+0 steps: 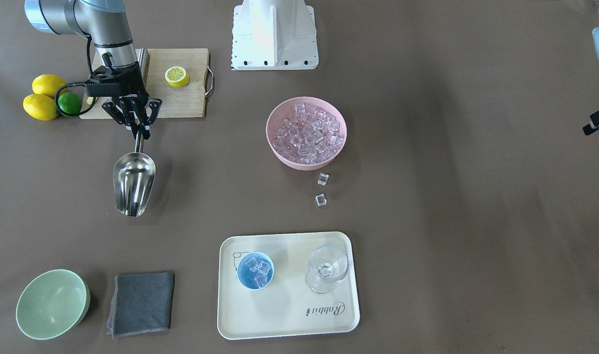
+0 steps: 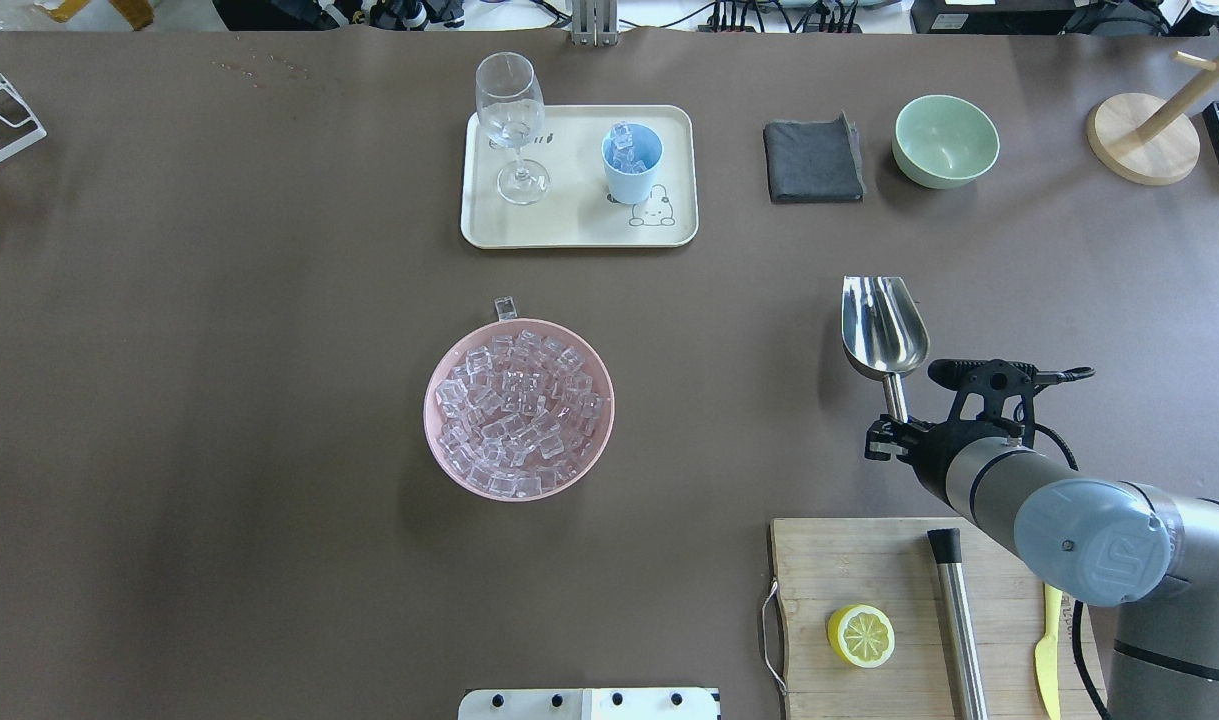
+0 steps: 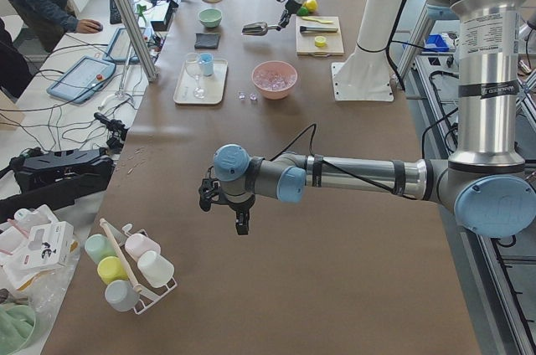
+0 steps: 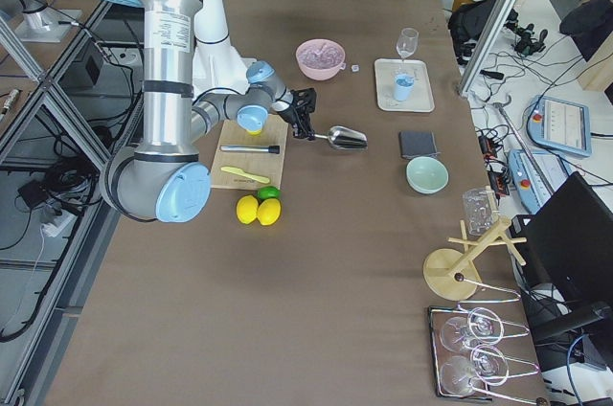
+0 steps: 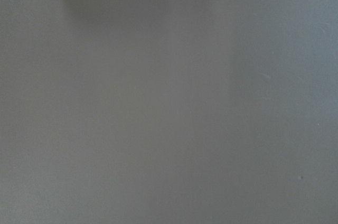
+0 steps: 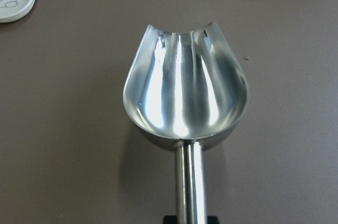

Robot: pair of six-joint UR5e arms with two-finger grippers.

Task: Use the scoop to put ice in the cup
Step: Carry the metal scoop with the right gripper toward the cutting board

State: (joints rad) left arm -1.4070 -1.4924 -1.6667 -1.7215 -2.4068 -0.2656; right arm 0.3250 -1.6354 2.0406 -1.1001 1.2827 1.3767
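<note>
right gripper (image 1: 140,129): pinching the thin rod handle of the scoop (image 1: 133,184) near its far end. Gripping that far back probably lets the trough reach into the ice (image 1: 306,132) with the fingers kept out of it.
scoop attitude: trough up, roughly level, mouth toward the operators' edge. It is held over bare bench toward the right end, just off the cutting board (image 1: 181,105). The wrist view shows the trough empty.
left gripper (image 3: 241,219): hangs over bare bench near the left end, well apart from everything and likely parked. I cannot tell whether it is spread or closed.
cup (image 1: 255,270): upright on the tray (image 1: 289,309) at the middle of the operators' edge, near the stemmed glass (image 1: 327,268). It holds several cubes and looks partly filled.
pink bowl (image 1: 303,166): mid-bench, heaped with ice; the supply.
loose cubes (image 1: 323,179): two on the bench between bowl and tray, probably spillage.
stemmed glass: no ice visible.
green bowl (image 1: 48,305): empty, near the right-end corner at the operators' edge, beside a folded grey cloth (image 1: 142,302).
</note>
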